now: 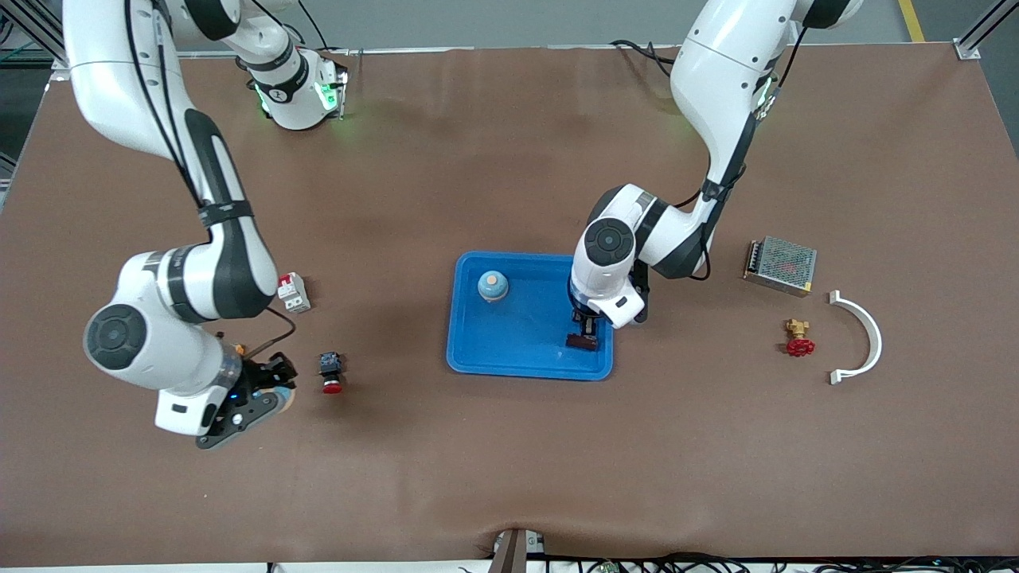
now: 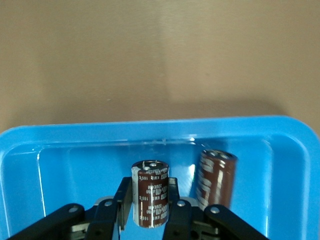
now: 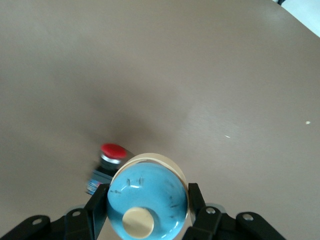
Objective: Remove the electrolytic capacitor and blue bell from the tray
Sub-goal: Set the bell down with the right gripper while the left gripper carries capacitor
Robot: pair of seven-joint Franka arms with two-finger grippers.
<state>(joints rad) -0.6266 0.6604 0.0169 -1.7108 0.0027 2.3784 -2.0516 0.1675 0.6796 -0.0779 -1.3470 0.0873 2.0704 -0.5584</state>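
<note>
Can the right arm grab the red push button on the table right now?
Probably not yet. The right gripper is shut on a blue bell, so it has no free fingers. The red push button sits close beside it on the table, with nothing covering it.

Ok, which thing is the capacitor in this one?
Start at the blue tray in the middle of the table. The left gripper reaches down into its corner nearest the camera, toward the left arm's end. The capacitor is the small brown cylinder with a pale stripe shut between its fingers, unlike the rounded pale-blue bell sitting in the same tray.
</note>
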